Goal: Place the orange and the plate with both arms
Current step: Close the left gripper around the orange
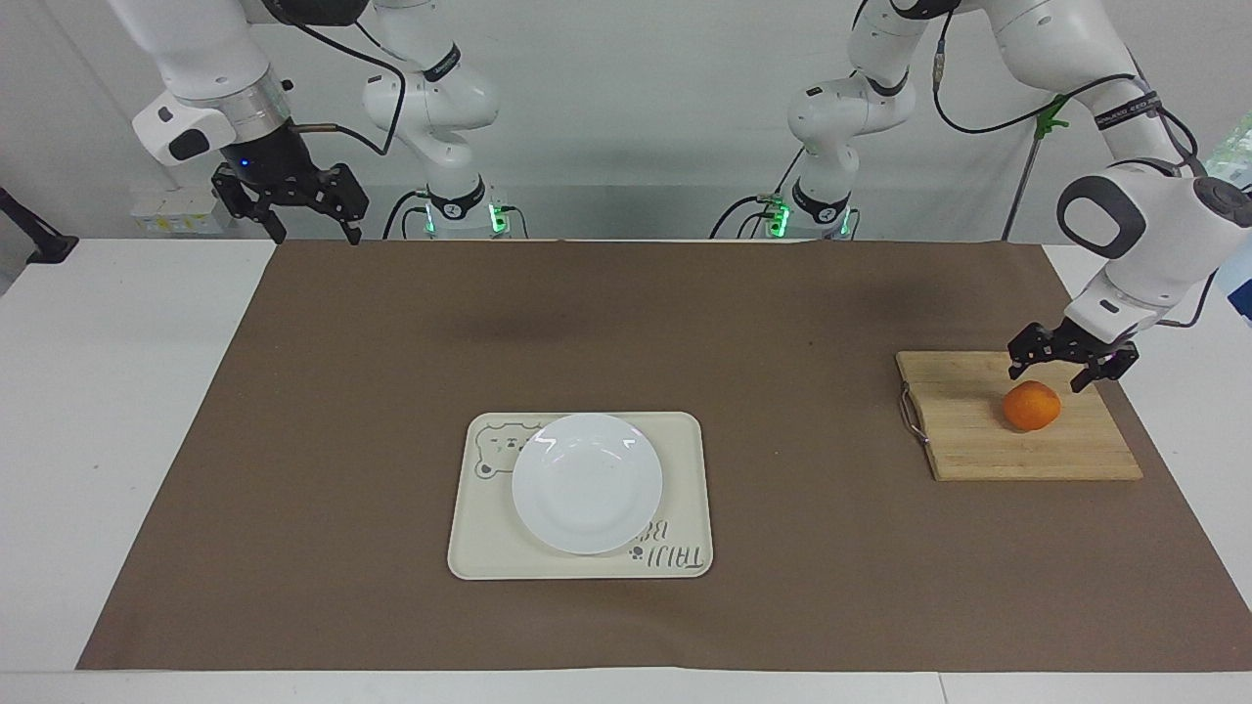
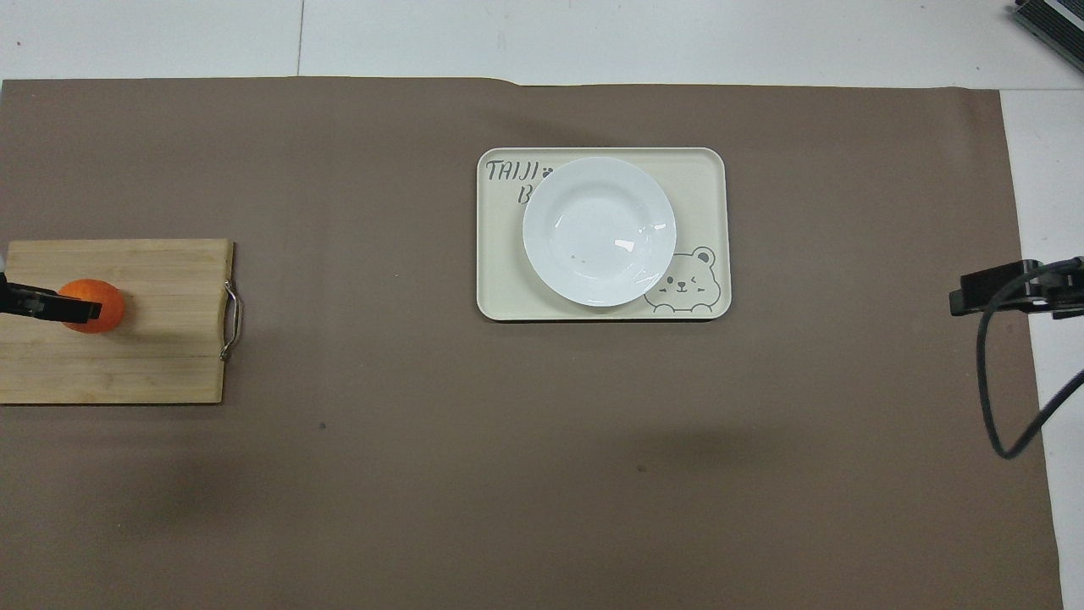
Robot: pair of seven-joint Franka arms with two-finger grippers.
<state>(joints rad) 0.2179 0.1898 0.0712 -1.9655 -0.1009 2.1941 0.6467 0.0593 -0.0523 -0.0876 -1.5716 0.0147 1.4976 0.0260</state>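
Observation:
The orange [image 1: 1032, 407] lies on a wooden cutting board [image 1: 968, 440] at the left arm's end of the table. My left gripper [image 1: 1047, 377] is open and hangs just above the orange, apart from it. In the overhead view it [image 2: 52, 307] covers part of the orange [image 2: 102, 305]. The white plate [image 1: 587, 483] sits on the cream bear tray [image 1: 685, 430] at mid-table; the overhead view shows the plate [image 2: 599, 230] on the tray [image 2: 710, 178] too. My right gripper [image 1: 316, 233] is open and empty, and it waits raised over the mat's edge at the right arm's end.
The cutting board [image 2: 161, 364] has a metal handle [image 1: 911, 416] on its edge toward the table's middle. A brown mat [image 1: 391, 372] covers most of the white table. The right gripper [image 2: 1008, 290] and its cable show at the overhead view's edge.

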